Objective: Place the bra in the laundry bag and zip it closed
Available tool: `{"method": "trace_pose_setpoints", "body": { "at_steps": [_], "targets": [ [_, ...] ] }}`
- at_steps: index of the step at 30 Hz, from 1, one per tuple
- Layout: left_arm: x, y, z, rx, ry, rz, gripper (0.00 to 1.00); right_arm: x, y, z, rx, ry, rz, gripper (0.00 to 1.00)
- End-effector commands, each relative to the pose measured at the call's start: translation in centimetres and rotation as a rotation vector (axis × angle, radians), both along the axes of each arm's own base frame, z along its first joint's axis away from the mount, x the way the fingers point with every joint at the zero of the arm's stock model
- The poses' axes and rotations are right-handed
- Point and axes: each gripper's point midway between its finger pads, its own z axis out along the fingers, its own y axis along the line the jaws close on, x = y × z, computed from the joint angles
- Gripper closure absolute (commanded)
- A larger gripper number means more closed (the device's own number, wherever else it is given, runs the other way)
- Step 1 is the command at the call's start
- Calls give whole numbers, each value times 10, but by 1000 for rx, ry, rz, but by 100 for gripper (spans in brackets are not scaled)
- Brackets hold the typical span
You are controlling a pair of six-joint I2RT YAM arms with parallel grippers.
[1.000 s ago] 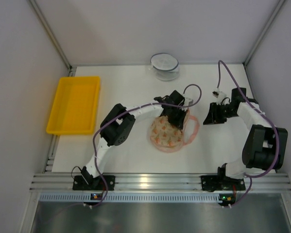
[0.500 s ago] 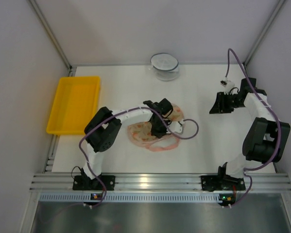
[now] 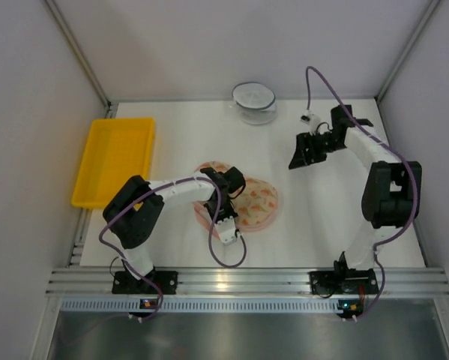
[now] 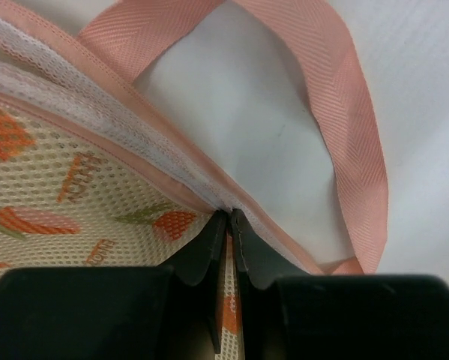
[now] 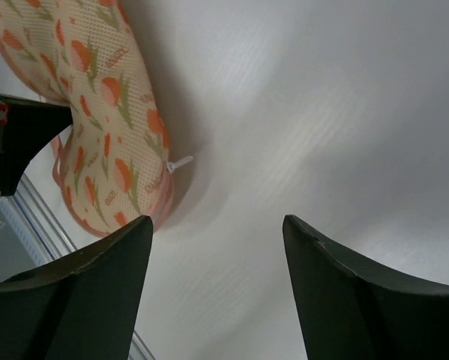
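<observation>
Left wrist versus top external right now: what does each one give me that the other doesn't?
Only left wrist: the left fingers nearly together at the zip edge of the laundry bag, with its pink strap loop lying beside it.
Only top external: the yellow tray, the clear bowl, and the right fingers open, apart from the bag.
Both: the printed bag on the white table. Neither shows the bra.

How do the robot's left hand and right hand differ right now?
The left hand is pinched shut on the zip edge of the laundry bag; the right hand is open and holds nothing. The left hand is down at the bag, while the right hand hangs over bare table, apart from the bag. Both have two dark fingers.
</observation>
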Motion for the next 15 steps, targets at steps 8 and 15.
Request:
{"method": "trace_pose_setpoints", "body": {
  "at_steps": [8, 15],
  "targets": [
    [-18, 6, -24, -39, -53, -657, 86, 15, 122, -26, 137, 70, 229, 25],
    [-19, 1, -23, -65, -57, -687, 85, 28, 165, -55, 191, 127, 247, 36]
  ]
}}
